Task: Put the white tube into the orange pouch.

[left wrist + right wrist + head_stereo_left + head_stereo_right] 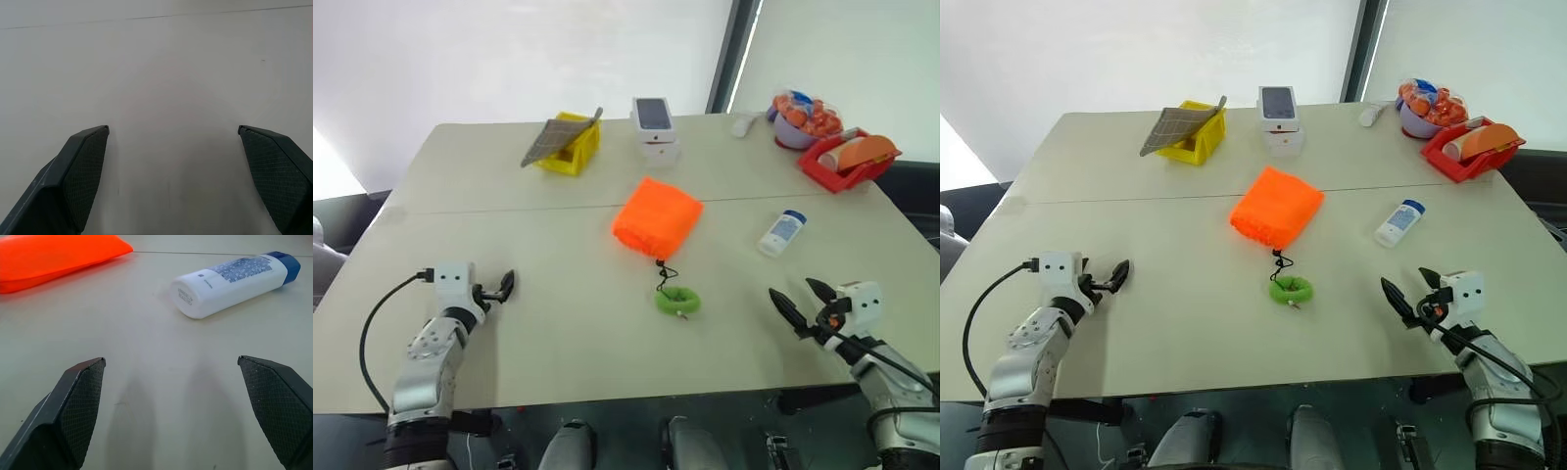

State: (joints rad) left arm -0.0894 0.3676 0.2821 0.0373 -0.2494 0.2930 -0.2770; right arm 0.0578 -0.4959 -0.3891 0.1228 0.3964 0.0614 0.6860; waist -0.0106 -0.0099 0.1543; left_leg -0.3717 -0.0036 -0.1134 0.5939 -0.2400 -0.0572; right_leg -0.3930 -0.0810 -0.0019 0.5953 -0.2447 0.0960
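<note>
White tube lying right of orange pouch, apart; left gripper and right gripper both hovering released, fingers spread, grasping nothing

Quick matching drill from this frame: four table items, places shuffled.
Items:
1. white tube
2. orange pouch
3. green ring
4. yellow bin

Places:
A. far left part of the table
B. table centre
C. on the cord's end, nearer the robot than the pouch
D. lying flat ahead of the open right end effector

Pairs: 1-D, 2-B, 3-C, 4-A
</note>
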